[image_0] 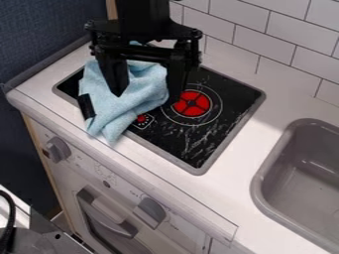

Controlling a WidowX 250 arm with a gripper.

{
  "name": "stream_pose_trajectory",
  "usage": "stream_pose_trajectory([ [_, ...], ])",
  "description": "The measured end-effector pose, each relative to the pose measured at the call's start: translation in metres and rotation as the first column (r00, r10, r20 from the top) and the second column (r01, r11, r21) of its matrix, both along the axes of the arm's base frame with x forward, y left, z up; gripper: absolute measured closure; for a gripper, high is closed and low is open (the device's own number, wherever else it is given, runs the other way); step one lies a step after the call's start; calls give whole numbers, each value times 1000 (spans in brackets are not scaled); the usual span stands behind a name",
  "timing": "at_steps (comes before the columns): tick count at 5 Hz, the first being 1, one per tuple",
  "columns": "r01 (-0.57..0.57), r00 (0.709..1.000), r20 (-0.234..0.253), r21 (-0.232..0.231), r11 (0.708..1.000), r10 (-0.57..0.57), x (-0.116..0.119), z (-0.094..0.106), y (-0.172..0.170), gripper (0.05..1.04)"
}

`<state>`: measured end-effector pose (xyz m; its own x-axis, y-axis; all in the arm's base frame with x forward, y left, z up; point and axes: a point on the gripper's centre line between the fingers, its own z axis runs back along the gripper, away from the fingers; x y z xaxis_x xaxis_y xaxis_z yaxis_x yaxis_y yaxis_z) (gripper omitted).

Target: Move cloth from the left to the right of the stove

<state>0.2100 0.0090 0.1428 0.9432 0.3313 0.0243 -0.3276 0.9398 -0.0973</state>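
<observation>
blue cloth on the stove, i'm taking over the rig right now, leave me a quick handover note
Gripper: open, over the cloth, fingers spread; whether they touch it, I can't tell.
Cloth: bunched on the left part of the stove, one end hanging over its front edge onto the counter. The red burner is right of it.
Done: gripper is over the cloth.
Left: grasp it, carry it right, release.

Sink (281,159), tiles (250,22), possibly fabric partition (39,39).
</observation>
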Motion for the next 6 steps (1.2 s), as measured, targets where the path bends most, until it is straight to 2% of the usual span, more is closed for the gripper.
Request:
stream_pose_trajectory([
  [1, -14, 1000, -19, -1, 1000, 14, -1, -5, 1, 85],
  [2, -240, 967, -82, 43, 970, 243, 4, -28, 39, 85],
  [3, -395, 917, -51, 6, 919, 395, 2, -47, 72, 85],
  [4, -436, 900, -17, -44, 899, 436, -6, -66, 102, 85],
  [6, -455, 890, -10, -58, 889, 455, 7, -103, 119, 85],
])
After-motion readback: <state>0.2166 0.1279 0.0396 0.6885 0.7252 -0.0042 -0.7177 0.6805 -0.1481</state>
